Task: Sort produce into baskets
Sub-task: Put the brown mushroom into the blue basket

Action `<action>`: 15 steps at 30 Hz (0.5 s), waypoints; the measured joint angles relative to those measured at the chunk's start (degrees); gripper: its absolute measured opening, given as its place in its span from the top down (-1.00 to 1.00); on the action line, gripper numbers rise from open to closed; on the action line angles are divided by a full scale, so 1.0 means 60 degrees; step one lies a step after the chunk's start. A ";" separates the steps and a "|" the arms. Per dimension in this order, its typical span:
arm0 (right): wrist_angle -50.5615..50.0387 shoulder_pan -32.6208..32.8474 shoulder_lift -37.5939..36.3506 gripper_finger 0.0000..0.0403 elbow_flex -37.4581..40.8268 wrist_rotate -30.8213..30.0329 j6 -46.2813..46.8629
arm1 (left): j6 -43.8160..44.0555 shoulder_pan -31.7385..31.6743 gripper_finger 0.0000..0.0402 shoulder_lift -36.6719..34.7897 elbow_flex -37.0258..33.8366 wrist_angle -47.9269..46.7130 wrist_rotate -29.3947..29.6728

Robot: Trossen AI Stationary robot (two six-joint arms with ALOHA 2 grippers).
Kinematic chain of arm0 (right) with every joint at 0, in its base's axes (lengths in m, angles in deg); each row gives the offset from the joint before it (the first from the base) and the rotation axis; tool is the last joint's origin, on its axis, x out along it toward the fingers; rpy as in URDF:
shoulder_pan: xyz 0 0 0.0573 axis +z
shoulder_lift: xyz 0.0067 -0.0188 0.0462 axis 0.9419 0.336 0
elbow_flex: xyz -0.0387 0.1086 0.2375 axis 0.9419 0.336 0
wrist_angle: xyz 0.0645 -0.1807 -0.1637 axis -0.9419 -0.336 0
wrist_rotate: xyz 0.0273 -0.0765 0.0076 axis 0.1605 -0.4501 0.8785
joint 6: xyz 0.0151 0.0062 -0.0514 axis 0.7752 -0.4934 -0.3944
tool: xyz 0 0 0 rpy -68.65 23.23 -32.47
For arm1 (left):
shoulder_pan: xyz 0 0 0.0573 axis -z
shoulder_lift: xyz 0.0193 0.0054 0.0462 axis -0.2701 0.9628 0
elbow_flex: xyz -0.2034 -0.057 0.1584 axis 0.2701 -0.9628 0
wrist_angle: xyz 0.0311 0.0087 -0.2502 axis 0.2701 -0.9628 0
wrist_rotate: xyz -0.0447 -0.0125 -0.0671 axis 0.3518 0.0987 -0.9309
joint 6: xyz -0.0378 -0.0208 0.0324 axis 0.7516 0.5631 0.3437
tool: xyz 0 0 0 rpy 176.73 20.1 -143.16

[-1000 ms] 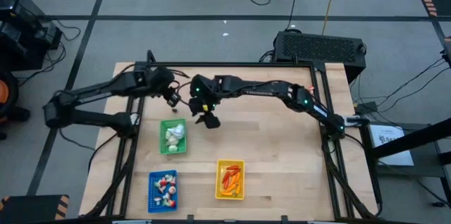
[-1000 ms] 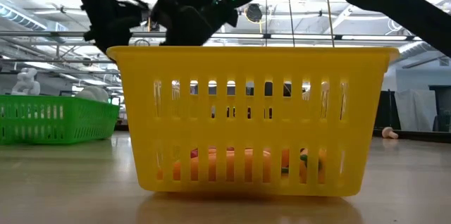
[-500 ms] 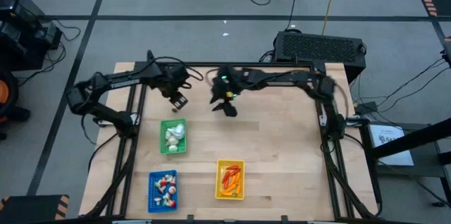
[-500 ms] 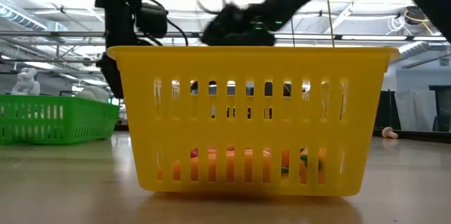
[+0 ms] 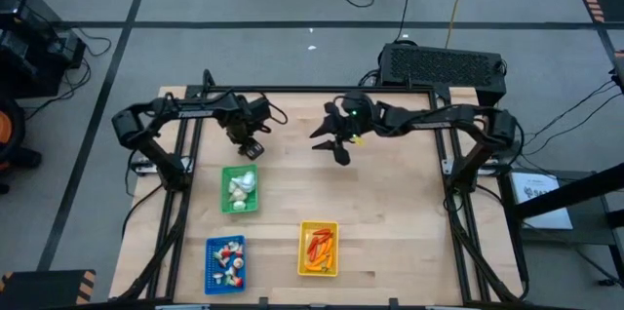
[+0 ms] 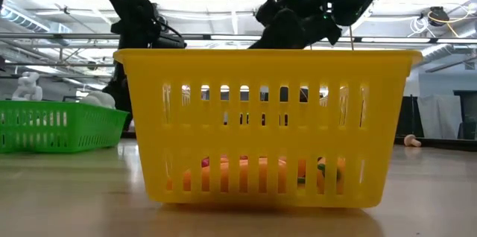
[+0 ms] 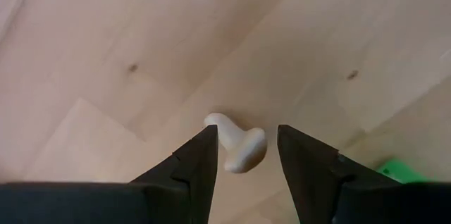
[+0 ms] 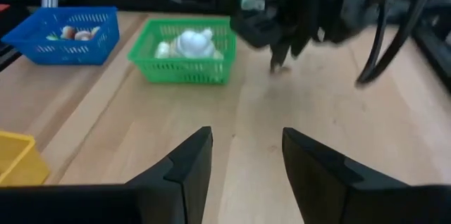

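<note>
Wooden surface [image 5: 390, 222] carries three baskets: green [image 5: 239, 190] with white bulbs, yellow [image 5: 318, 249] with orange and red pieces, blue [image 5: 226, 263] with red-and-white pieces. Both pincers hang open, gripping nothing: left pincer [image 7: 243, 155] over a white piece [image 7: 238, 143] near green, right pincer [image 8: 243, 155] mid-surface. The writing "TROSSEN" is readable on the arms.

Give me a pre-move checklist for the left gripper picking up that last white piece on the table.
1. White piece lies on the wooden table, in line with the gap of the left gripper: ok.
2. Left gripper open, nothing held: ok.
3. Whether its fingertips are low enough to close on the piece: cannot tell.
4. Green basket already holds white pieces, with room left: ok.
5. Right gripper open, empty and apart from the left gripper: ok.
</note>
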 joint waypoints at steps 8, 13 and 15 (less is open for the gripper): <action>-0.0099 0.0058 -0.0013 0.18 0.0260 -0.0029 0.0542 | 0.0089 0.0027 0.22 0.0004 0.0001 -0.0213 0.0025; -0.0089 0.0131 -0.0013 0.18 0.0258 -0.0025 0.0624 | 0.0032 0.0184 0.22 0.0007 -0.0142 -0.0119 0.0036; -0.0099 0.0131 -0.0010 0.18 0.0258 -0.0025 0.0627 | 0.0023 0.0248 0.22 0.0007 -0.0230 -0.0053 0.0043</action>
